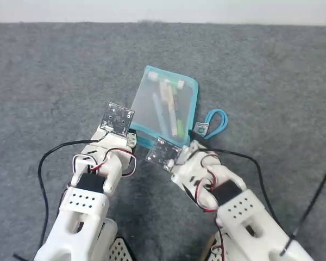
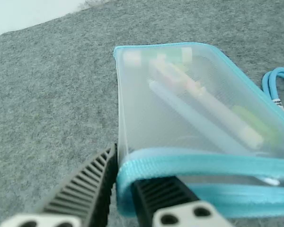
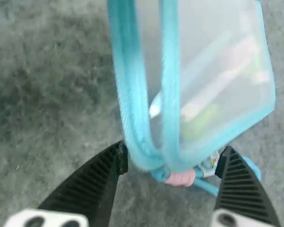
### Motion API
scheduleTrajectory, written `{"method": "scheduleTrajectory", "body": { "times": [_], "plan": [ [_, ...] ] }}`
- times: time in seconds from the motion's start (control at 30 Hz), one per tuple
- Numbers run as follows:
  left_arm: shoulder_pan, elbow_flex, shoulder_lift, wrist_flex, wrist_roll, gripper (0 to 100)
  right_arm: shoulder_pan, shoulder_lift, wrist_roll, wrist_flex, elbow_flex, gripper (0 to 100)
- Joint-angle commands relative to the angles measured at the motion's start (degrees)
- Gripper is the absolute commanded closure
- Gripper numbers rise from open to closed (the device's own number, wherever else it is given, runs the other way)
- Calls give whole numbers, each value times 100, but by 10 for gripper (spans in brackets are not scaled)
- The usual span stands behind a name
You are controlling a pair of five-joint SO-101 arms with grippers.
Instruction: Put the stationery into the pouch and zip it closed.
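Note:
A translucent pouch (image 1: 157,103) with teal trim lies on the grey mat, and pens and markers (image 1: 171,109) show through its side. My left gripper (image 2: 124,170) is shut on the pouch's (image 2: 180,109) teal zipper edge at its near corner, also seen from above (image 1: 133,139). My right gripper (image 3: 174,153) is open at the other end of the mouth (image 1: 189,145), its fingers on either side of the zipper end and a small pink pull (image 3: 181,178). The two teal zipper edges (image 3: 132,94) stand apart there. The stationery (image 3: 213,94) lies inside.
A teal loop strap (image 1: 217,122) hangs off the pouch's corner beside my right gripper. The grey felt mat (image 1: 54,70) stretches all around, with a pale wall strip at the far edge. Black cables trail beside both arms.

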Motion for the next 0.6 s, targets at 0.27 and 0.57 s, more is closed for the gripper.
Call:
{"method": "scheduleTrajectory", "body": {
  "times": [0.27, 0.57],
  "plan": [
    [-35, -251, 0, 44, 79, 989, 356, 1938, 35, -576, -1767, 719],
    [-9, -251, 0, 35, 79, 989, 558, 1965, -325, -541, -2259, 986]
  ]
}}
